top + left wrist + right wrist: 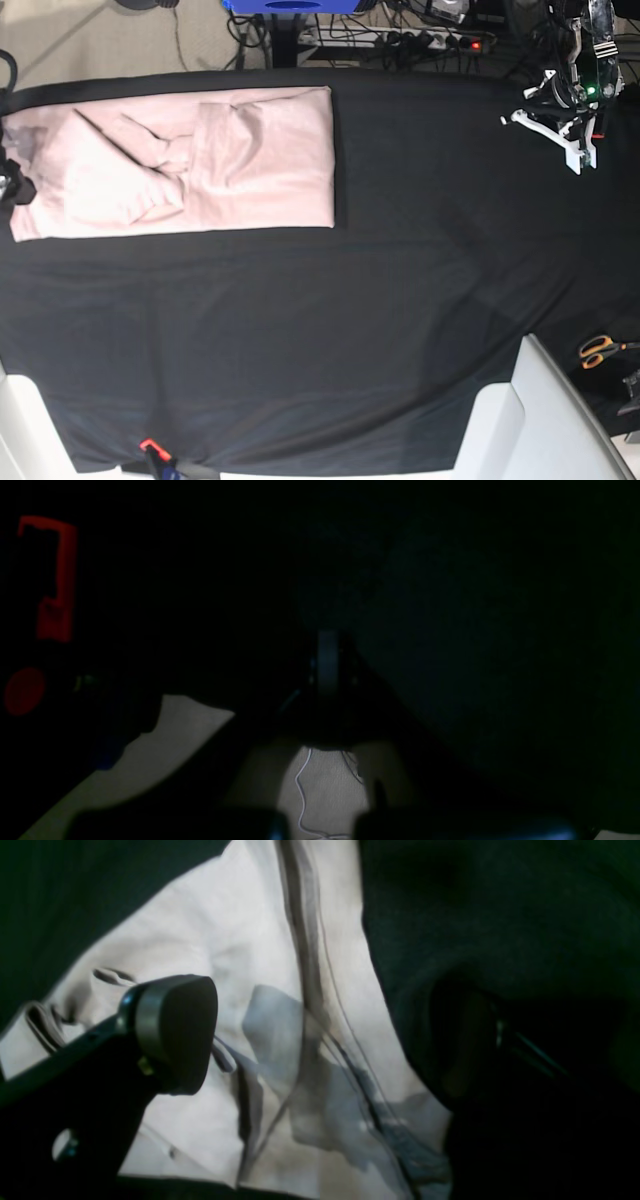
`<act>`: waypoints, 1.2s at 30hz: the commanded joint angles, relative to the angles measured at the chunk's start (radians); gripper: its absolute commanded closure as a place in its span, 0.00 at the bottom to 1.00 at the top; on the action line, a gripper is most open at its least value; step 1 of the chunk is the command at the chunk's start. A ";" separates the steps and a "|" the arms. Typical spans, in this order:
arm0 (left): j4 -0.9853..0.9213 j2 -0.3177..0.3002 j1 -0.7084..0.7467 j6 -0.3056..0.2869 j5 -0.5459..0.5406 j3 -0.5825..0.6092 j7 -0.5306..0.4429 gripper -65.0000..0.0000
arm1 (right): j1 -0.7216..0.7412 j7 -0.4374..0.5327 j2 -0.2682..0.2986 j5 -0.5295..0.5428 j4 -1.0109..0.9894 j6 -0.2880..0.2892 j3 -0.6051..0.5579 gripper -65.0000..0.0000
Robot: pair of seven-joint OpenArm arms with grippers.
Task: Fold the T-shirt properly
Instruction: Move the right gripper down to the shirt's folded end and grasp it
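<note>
T-shirt (175,165) lies folded lengthwise on black table cloth (330,330). Right gripper (320,1040) jaws spread wide over shirt edge, holding nothing. Left gripper (327,662) closed, empty.

blk table cloth (350,300), beige floor (90,35)

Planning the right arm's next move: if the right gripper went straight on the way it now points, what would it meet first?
Most likely the T-shirt: the open right gripper points at its creased pink fabric, one of its fingers over it. How far off is unclear.
</note>
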 commanded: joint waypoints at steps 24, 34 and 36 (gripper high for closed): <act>0.009 -0.016 -0.004 -0.152 0.005 -0.002 -0.008 1.00 | -0.033 -0.170 -0.037 -0.032 0.097 -0.010 -0.184 0.00; 0.006 -0.016 0.001 -0.152 0.005 -0.002 -0.008 1.00 | -0.042 -0.167 -0.057 -0.032 0.121 -0.010 -0.185 0.07; 0.006 -0.016 0.001 -0.152 0.005 -0.002 -0.008 1.00 | -0.042 -0.167 -0.058 -0.032 0.121 -0.010 -0.190 0.21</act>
